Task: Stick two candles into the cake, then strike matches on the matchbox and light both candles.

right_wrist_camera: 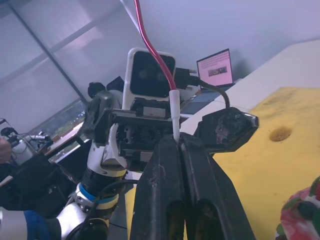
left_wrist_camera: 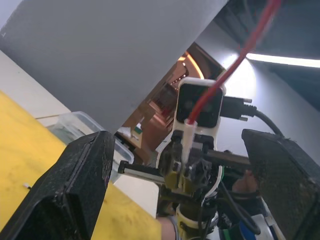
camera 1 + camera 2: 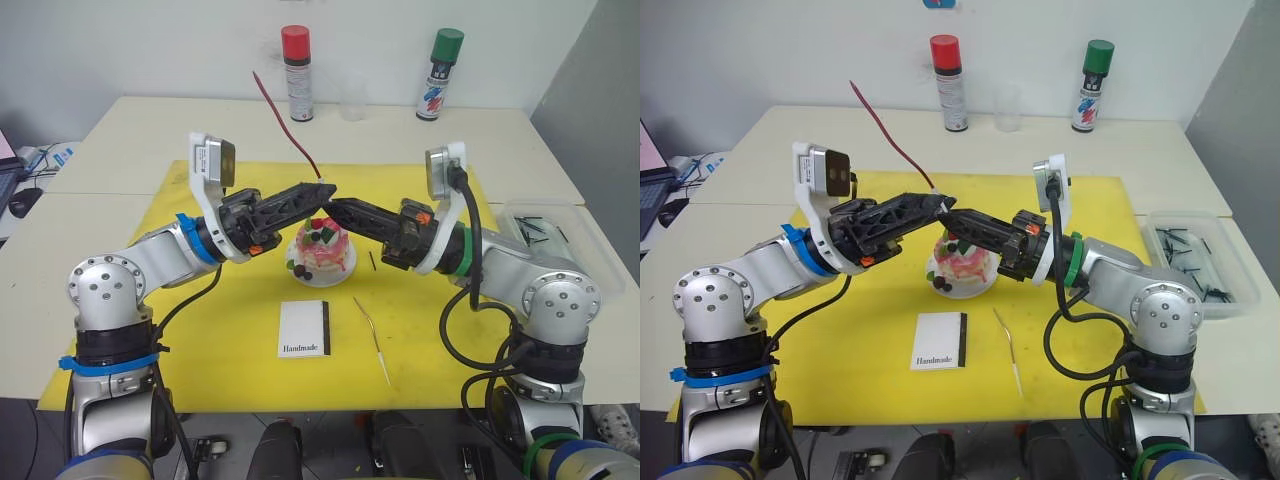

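The pink-and-white cake [image 3: 320, 252] sits on a small white plate on the yellow mat [image 3: 220, 340]. Both grippers meet just above it. My right gripper [image 1: 173, 143] is shut on the pale lower end of a long wavy red candle [image 3: 280, 110], which rises up and to the left. Around that same end my left gripper [image 2: 180, 142] stands open, its fingers [image 2: 85, 175] wide apart and not touching it. A second thin candle [image 3: 372, 338] lies flat on the mat, in front of the cake to the right. The white matchbox [image 3: 305, 328] lies in front of the cake. One short dark match [image 3: 372, 261] rests right of the plate.
A clear plastic container [image 3: 548, 232] with several dark matches stands off the mat at the right. At the table's back are a red-capped spray can [image 3: 297, 74], a clear cup [image 3: 352, 98] and a green-capped spray can [image 3: 440, 75]. A laptop sits far left.
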